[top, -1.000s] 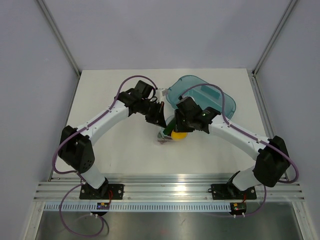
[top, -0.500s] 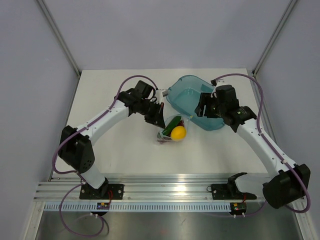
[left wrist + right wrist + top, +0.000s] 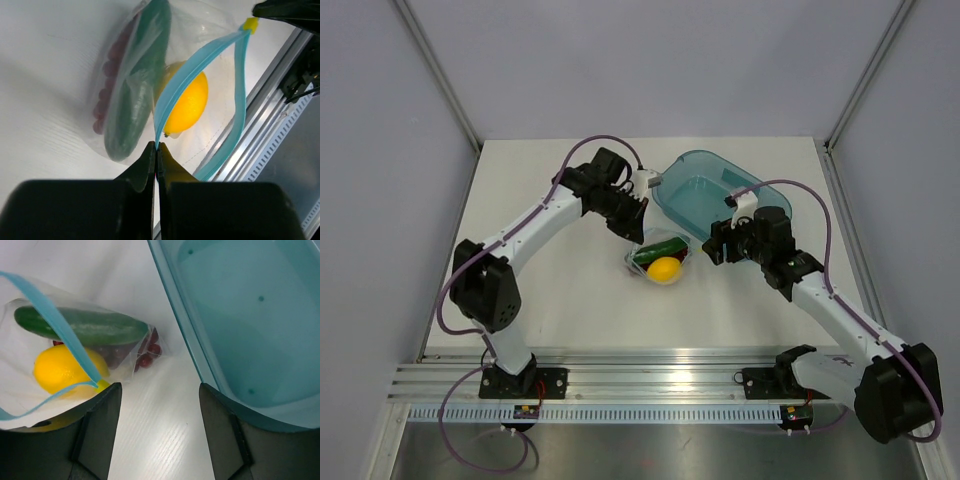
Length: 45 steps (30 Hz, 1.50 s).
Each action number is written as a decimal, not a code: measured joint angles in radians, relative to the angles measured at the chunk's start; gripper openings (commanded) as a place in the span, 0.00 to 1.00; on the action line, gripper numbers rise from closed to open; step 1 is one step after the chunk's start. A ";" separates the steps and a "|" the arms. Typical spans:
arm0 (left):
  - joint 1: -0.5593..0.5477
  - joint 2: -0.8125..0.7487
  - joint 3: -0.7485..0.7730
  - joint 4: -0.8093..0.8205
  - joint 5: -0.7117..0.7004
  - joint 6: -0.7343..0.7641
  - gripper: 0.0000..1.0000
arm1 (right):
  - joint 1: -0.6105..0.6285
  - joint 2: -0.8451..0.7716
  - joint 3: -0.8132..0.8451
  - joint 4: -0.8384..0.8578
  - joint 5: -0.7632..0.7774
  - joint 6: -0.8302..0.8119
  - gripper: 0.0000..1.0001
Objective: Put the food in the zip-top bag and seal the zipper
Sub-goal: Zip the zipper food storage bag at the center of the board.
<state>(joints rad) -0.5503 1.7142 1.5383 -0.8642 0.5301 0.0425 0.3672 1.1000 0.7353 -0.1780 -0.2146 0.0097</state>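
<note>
Step in hand: sealing.
- Left pincer (image 3: 156, 150): clamped shut on end of zipper (image 3: 185, 80). Bag (image 3: 200, 25) lies just ahead of tips.
- Lemon (image 3: 190, 105), cucumber (image 3: 135, 95), grapes (image 3: 107, 70): all inside bag.
- Zipper: gaping.
- Right pincer (image 3: 159, 387): wide, empty, bag at its left.
- Next, my guess: right pincer nips zipper, runs it closed.
- Tray (image 3: 175, 315): close at its right, may crowd me.

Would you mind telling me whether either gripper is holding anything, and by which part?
The left gripper pinches the zip-top bag by one end of its light blue zipper. The right gripper is open and holds nothing.
</note>
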 measured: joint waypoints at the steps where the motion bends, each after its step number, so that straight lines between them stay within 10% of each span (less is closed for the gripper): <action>1: 0.004 0.022 0.018 -0.009 0.000 0.017 0.00 | 0.000 -0.015 -0.021 0.027 -0.014 -0.010 0.67; 34: 0.095 0.202 0.086 -0.060 -0.002 0.081 0.00 | 0.034 0.204 -0.040 0.300 -0.329 -0.164 0.63; 45: 0.095 0.201 0.090 -0.063 -0.006 0.081 0.00 | 0.084 0.273 -0.008 0.346 -0.328 -0.175 0.04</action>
<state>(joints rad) -0.4549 1.9156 1.6283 -0.9276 0.5243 0.1234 0.4515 1.3727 0.7273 0.1677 -0.5423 -0.1658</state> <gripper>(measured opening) 0.008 0.155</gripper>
